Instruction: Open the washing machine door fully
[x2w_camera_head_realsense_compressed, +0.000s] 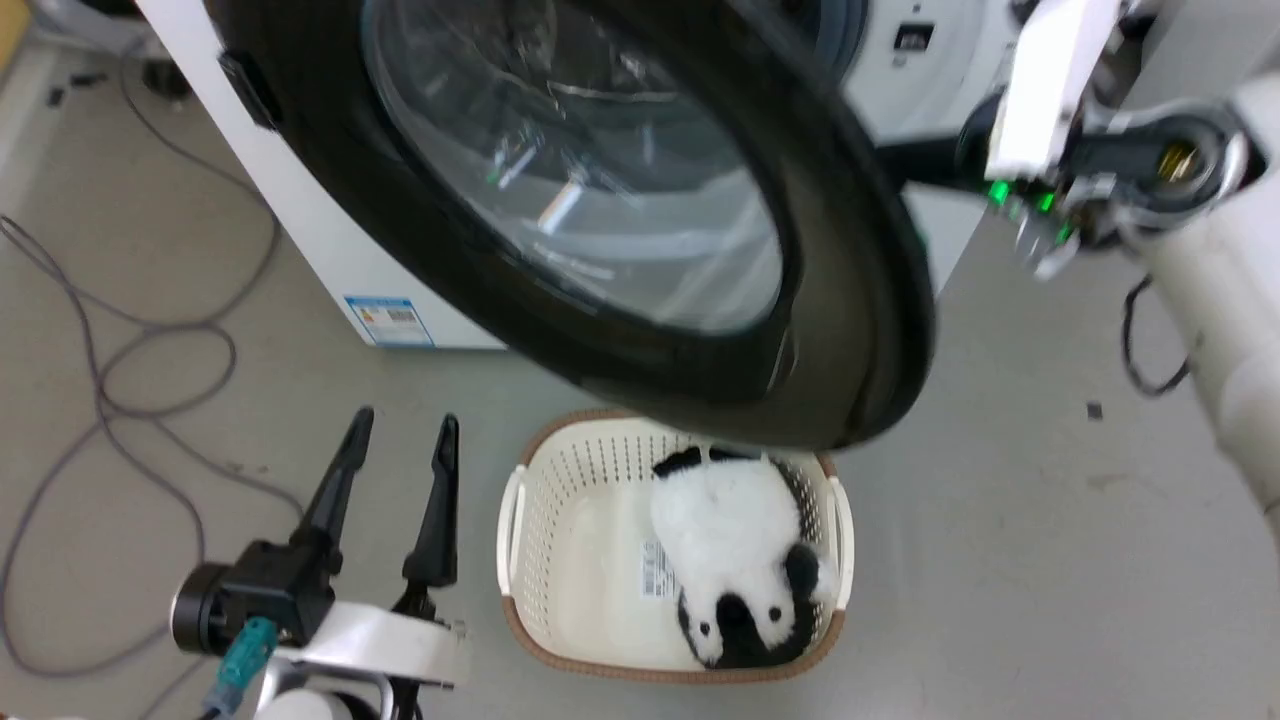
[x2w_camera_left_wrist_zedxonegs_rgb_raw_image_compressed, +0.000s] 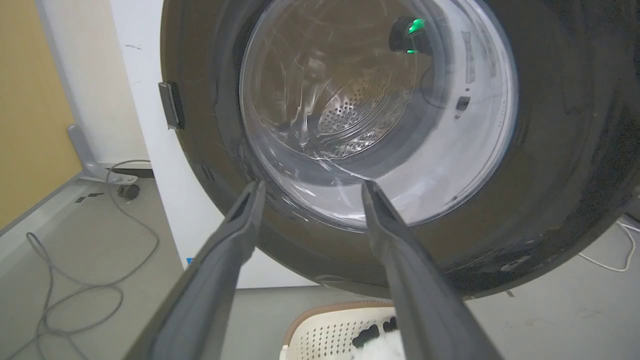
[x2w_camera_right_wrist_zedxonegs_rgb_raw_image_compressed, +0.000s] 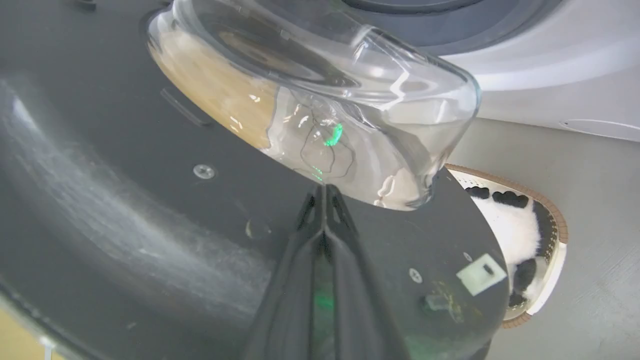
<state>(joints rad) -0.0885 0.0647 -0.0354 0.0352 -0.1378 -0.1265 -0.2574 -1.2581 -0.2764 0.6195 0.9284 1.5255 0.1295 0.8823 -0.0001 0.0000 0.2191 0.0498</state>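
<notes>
The washing machine door, a glossy black disc with a clear glass bowl, stands swung out from the white washing machine toward me. My right gripper is shut with nothing between its fingers. Its tips rest on the door's inner black face, right at the foot of the bulging glass. In the head view the door's rim hides those tips. My left gripper hangs open at the lower left, clear of the door, and faces its outer side.
A cream laundry basket with a black-and-white panda plush sits on the floor under the door's lower edge. Grey cables loop over the floor at left. A blue sticker marks the machine's lower front.
</notes>
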